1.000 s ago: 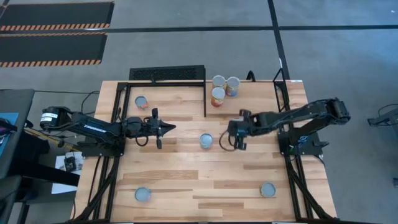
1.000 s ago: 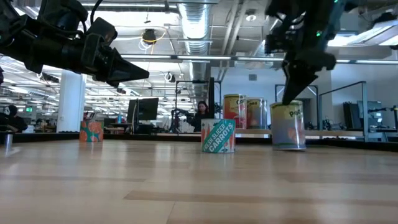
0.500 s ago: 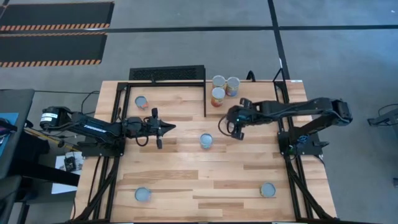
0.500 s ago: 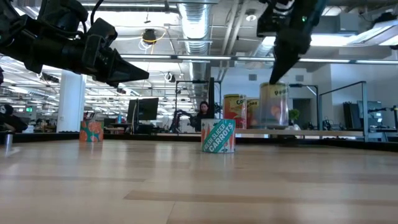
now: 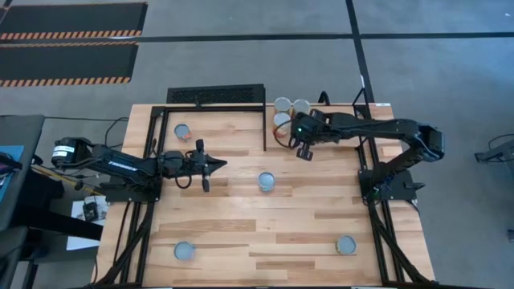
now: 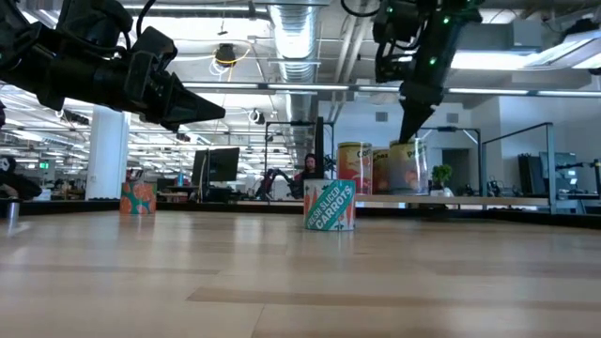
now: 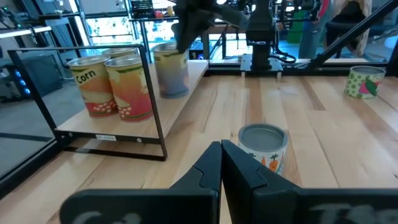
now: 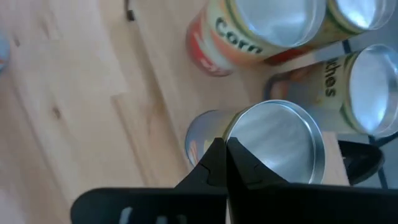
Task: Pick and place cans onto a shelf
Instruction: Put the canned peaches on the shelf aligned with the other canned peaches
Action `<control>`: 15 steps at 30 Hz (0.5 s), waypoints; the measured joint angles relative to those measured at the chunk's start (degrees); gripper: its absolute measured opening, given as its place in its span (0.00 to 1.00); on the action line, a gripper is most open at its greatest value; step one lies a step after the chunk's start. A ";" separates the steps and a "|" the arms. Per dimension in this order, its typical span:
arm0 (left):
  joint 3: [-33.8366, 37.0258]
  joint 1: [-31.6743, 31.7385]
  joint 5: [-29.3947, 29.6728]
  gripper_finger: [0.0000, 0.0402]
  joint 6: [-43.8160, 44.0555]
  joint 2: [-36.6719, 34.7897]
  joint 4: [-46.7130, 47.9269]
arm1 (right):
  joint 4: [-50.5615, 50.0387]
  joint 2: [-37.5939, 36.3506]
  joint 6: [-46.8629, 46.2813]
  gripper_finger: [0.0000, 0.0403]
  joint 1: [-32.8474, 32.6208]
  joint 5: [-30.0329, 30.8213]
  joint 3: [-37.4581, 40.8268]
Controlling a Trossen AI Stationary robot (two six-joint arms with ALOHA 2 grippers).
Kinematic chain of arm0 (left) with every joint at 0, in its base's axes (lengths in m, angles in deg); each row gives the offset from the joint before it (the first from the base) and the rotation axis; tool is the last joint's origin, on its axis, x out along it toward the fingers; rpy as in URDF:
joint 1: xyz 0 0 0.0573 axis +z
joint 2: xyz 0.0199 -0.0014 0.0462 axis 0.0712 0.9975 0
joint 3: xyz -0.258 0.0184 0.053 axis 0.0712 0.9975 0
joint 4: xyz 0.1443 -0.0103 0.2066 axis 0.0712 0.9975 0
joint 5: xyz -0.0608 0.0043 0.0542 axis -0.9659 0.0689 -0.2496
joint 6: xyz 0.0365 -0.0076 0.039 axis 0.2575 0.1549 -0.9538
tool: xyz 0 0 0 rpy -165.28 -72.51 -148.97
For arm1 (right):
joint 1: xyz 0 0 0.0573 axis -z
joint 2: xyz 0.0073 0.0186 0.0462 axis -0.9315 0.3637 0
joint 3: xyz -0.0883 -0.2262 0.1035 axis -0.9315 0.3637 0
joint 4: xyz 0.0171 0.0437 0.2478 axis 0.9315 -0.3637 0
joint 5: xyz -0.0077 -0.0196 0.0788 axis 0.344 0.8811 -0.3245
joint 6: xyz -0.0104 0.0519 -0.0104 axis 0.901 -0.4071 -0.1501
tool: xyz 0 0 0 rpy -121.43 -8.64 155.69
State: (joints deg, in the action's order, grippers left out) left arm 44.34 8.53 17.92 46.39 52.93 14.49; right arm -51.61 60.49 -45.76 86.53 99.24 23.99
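My right gripper (image 5: 299, 138) is shut on a grey-blue can (image 7: 171, 71) at the shelf (image 7: 112, 127) by the table's far edge, beside two orange-labelled cans (image 5: 283, 104) and another grey-blue one. The held can also shows in the low view (image 6: 407, 169) and the right wrist view (image 8: 273, 140). My left gripper (image 5: 218, 166) is shut and empty. It hovers left of a carrots can (image 5: 266, 181) that stands on its base mid-table. My right gripper holds the can by the rim of its silver lid (image 8: 231, 132), on one side of the top, the fingers nearly closed together. The fingers come from above, pointing down. The can is upright below them, its base (image 7: 175, 93) at the shelf board; touching or just above, I cannot tell.
Three more cans stand on the table: at far left (image 5: 183, 131), near left (image 5: 185, 251) and near right (image 5: 346, 245). The shelf's black frame (image 5: 265, 128) stands left of the shelf cans. People sit in the room beyond (image 6: 307, 174).
My right gripper has lifted the can off the table right of centre and carried it toward the far edge and a little left, up to the cans on the shelf. The can has stayed upright.
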 joint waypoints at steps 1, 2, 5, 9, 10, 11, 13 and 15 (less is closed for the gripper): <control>0.00 -0.02 0.00 0.00 0.00 0.00 0.00 | 0.54 0.31 0.42 0.01 0.56 0.04 -0.01; 0.00 0.00 0.00 0.00 0.00 0.00 -0.02 | 1.27 0.65 0.98 0.01 1.07 0.12 -0.04; 0.00 -0.02 0.00 0.00 0.01 -0.02 0.00 | 3.20 0.96 2.21 0.01 2.10 -0.15 -0.02; 0.00 -0.01 0.00 0.00 0.02 0.00 0.00 | 4.45 1.02 2.92 0.02 3.06 -0.49 0.08; 0.00 0.00 0.00 0.00 0.02 0.00 0.00 | 4.49 1.02 3.09 0.02 3.35 -0.55 0.08; 0.00 -0.01 0.00 0.00 0.02 -0.01 0.00 | 4.53 1.02 3.37 0.02 3.58 -0.62 0.08; 0.00 0.00 0.00 0.00 0.01 0.00 0.00 | 4.69 1.02 4.06 0.02 4.11 -0.73 0.08; 0.00 -0.02 0.00 0.00 0.02 0.00 0.00 | 5.20 1.05 4.09 0.02 4.57 -0.77 0.12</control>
State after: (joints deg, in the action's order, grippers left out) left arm 44.34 8.51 17.92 46.42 52.94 14.49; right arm -46.41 61.54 -41.67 91.10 98.47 24.11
